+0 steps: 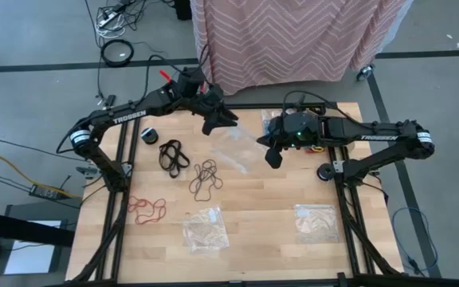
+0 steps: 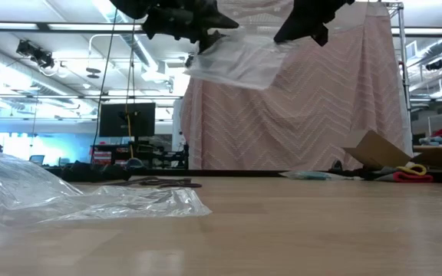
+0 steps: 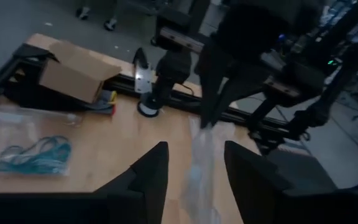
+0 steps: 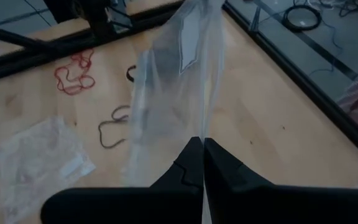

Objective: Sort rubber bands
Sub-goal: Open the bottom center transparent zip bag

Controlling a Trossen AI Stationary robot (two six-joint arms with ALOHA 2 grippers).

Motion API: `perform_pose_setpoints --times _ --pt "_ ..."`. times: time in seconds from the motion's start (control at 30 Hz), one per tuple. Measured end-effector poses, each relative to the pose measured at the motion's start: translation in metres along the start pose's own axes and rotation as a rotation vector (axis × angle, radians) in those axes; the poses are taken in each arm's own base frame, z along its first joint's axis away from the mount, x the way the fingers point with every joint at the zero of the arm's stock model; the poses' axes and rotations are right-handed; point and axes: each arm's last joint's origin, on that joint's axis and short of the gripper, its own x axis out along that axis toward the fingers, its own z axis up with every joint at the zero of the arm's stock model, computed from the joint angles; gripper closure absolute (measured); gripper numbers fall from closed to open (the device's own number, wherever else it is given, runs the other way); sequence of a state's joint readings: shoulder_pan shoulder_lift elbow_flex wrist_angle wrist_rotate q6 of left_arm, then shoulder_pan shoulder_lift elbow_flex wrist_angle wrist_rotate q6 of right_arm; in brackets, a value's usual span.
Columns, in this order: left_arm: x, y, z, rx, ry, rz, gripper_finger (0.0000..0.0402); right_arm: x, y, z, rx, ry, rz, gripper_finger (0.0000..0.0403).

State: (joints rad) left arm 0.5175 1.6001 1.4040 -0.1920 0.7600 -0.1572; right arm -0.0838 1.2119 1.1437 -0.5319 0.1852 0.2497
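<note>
The right gripper (image 4: 202, 163) pinches a clear plastic bag (image 4: 173, 81) above the table (image 1: 261, 231). The left gripper (image 3: 194, 171), at the bag's ten o'clock, is spread, grasping nothing.

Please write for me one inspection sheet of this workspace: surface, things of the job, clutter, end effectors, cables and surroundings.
Surface: wooden table, dark frame around it.
Job's things: black rubber bands, dark brown rubber bands, red rubber bands and teal rubber bands lie in separate clusters.
Clutter: two clear bags lie flat; cardboard box at the table's edge.
End effectors: right end effector shut on a raised clear bag; left end effector open around that bag's other end.
Cables: black cables on the floor.
Surroundings: pink patterned cloth behind the table; monitor in the room.
</note>
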Motion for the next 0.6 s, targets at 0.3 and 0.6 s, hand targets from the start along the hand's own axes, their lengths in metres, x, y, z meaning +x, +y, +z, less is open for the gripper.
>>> perform_pose_setpoints --times 0.3,0.6 --pt "-0.0002 -0.0016 -0.003 -0.01 0.033 -0.068 0.0304 0.0039 0.0008 0.0026 0.007 -0.022 0.003 0.0403" --pt "-0.0014 -0.0001 -0.0041 -0.007 0.04 -0.058 0.0284 -0.0017 0.0003 0.0042 0.024 -0.043 0.009 0.0403"
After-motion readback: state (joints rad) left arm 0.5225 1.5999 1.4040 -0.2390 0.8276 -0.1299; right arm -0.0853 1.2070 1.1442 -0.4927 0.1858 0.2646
